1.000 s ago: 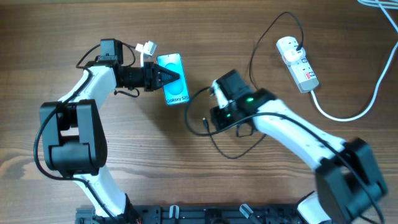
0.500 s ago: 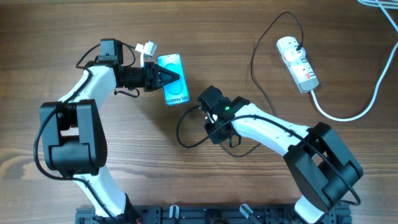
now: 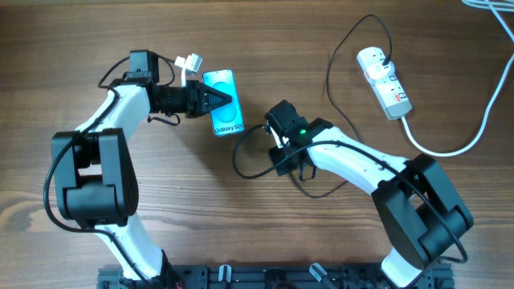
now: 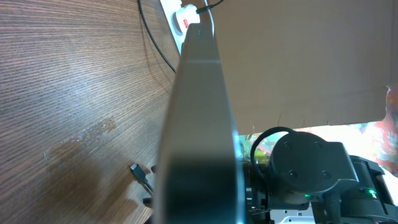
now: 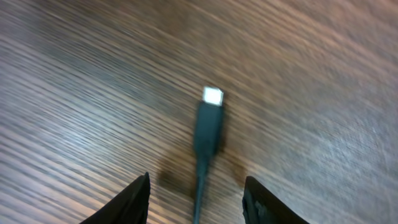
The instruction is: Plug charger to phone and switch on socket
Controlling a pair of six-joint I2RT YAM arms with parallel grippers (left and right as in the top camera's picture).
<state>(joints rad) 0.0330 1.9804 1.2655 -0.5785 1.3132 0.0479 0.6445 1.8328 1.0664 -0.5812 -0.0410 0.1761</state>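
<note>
The phone (image 3: pixel 224 102), with a cyan screen and a white "Galaxy" strip, sits between the fingers of my left gripper (image 3: pixel 215 101). In the left wrist view it shows edge-on as a dark bar (image 4: pixel 199 124). The charger's thin black cable (image 3: pixel 328 80) runs from the socket (image 3: pixel 384 82) and loops on the table by my right gripper (image 3: pixel 279 160). In the right wrist view the black plug (image 5: pixel 208 127) with its metallic tip lies on the wood. My right gripper (image 5: pixel 198 200) is open above it, with the cable passing between the fingers. The plug also shows in the left wrist view (image 4: pixel 142 176).
The socket's thick white cord (image 3: pixel 474 128) curves off to the right edge. A small white connector sits on my left gripper, beside the phone. The right arm (image 4: pixel 305 168) stands close in front of the left wrist camera.
My right arm swung left toward the phone, then came slightly back up and right. The cable loop shifted with it. The left arm and the phone have not moved.
</note>
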